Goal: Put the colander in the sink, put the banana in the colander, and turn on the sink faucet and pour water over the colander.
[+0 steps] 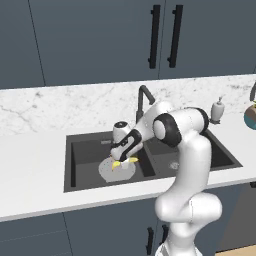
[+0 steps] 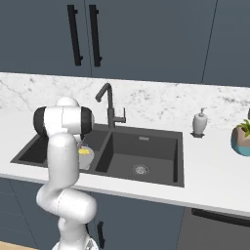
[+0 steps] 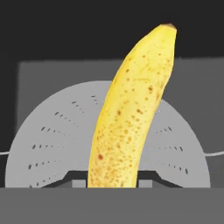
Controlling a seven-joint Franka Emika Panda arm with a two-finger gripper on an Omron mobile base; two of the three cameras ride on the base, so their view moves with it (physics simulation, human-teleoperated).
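Banana (image 3: 131,113), yellow with brown speckles, sits clamped between the finger tips of the gripper (image 1: 123,159), whose jaws are nearly closed on it. It hangs directly above the colander (image 3: 52,144), which rests in the left basin of the sink (image 1: 80,150). Sink faucet (image 1: 144,100) stands behind the divider.

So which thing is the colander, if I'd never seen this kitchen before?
Find the dark double sink set in the white counter. In its left basin, below the fingers holding the banana, sits the colander. It is the one pale grey round bowl there, dotted with tiny holes.
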